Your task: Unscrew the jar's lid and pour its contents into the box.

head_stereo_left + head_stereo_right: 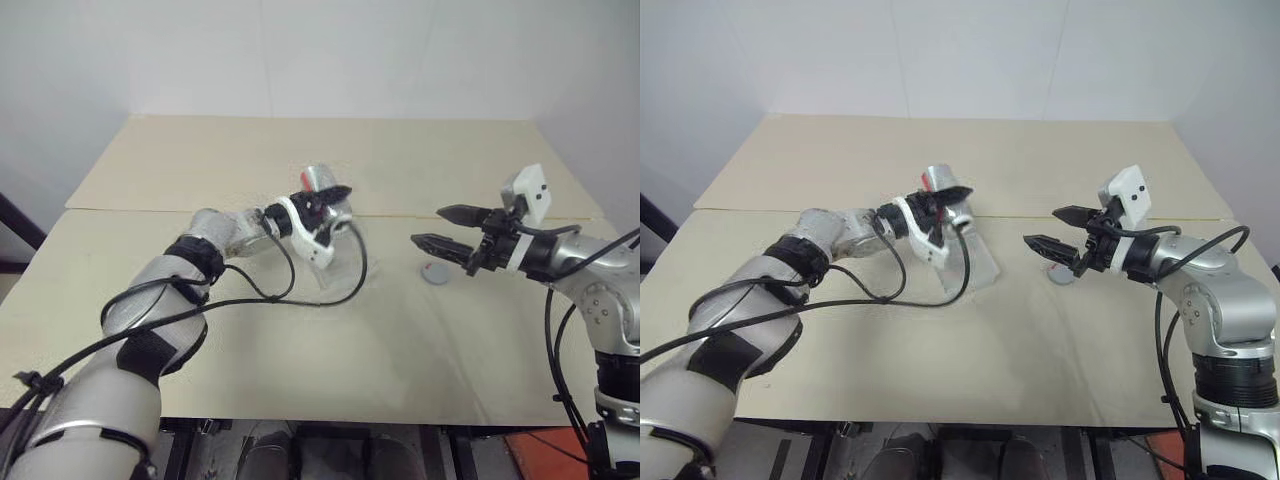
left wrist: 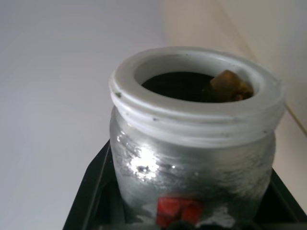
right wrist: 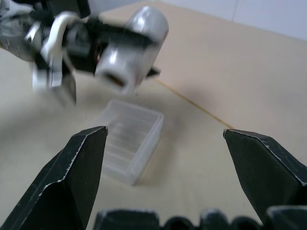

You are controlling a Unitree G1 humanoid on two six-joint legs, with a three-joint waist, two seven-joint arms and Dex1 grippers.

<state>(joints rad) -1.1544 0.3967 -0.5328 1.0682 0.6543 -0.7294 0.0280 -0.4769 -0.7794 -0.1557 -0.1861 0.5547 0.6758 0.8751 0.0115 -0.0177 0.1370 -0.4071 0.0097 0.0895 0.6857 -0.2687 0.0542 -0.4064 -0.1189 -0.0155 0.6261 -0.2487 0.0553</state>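
Observation:
My left gripper (image 1: 325,200) is shut on the jar (image 1: 318,180), a silvery cylinder with a red and white label. The jar (image 3: 136,40) has no cap on and is tipped on its side, its open mouth hanging above the far end of the box (image 3: 132,141). A few brown bits of the contents (image 2: 230,85) sit at the jar's white rim (image 2: 192,110). The clear box (image 1: 975,255) lies on the table under the left wrist. The grey lid (image 1: 435,272) lies flat on the table just below my right gripper (image 1: 427,226), which is open and holds nothing.
The beige tabletop (image 1: 300,340) has a seam (image 1: 150,210) running across it behind the box. Black cables (image 1: 300,295) from the left arm hang in loops above the table. A white wall stands behind the table.

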